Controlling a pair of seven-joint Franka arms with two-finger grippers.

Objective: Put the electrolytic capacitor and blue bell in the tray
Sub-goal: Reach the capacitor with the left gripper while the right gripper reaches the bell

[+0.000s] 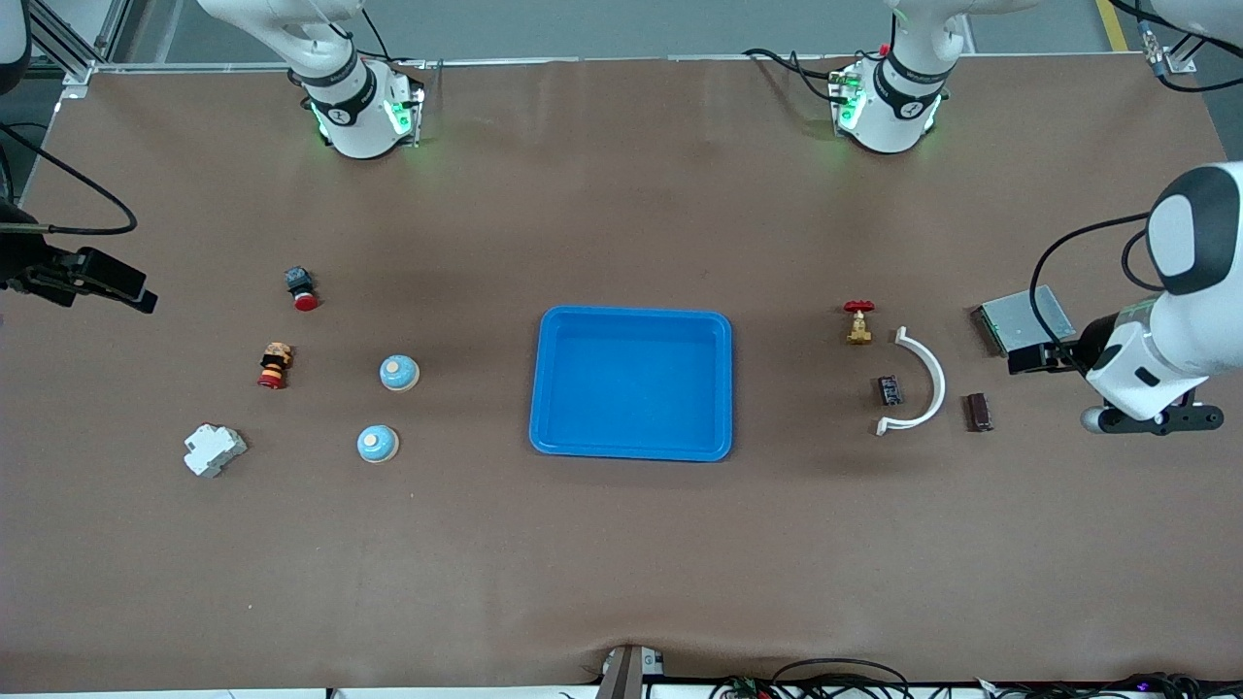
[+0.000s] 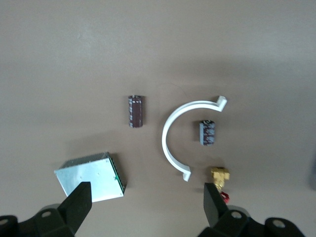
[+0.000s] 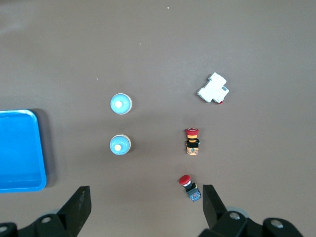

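The bright-blue tray (image 1: 631, 388) lies empty at the table's middle; its corner shows in the right wrist view (image 3: 19, 148). Two blue bells (image 1: 399, 373) (image 1: 377, 444) stand toward the right arm's end, also in the right wrist view (image 3: 121, 103) (image 3: 120, 144). A dark capacitor (image 1: 889, 390) (image 2: 208, 132) lies inside a white arc; a brown capacitor (image 1: 980, 412) (image 2: 136, 111) lies beside it. My left gripper (image 1: 1041, 359) (image 2: 146, 190) is open and empty, high over the silver box. My right gripper (image 1: 126, 289) (image 3: 145, 190) is open and empty, high over its end of the table.
A white curved clip (image 1: 934, 383) (image 2: 167, 143), a brass valve with a red handle (image 1: 858, 324) (image 2: 219, 175) and a silver box (image 1: 1024, 318) (image 2: 91, 177) lie at the left arm's end. Two red push buttons (image 1: 302, 288) (image 1: 275, 366) and a white breaker (image 1: 214, 449) lie near the bells.
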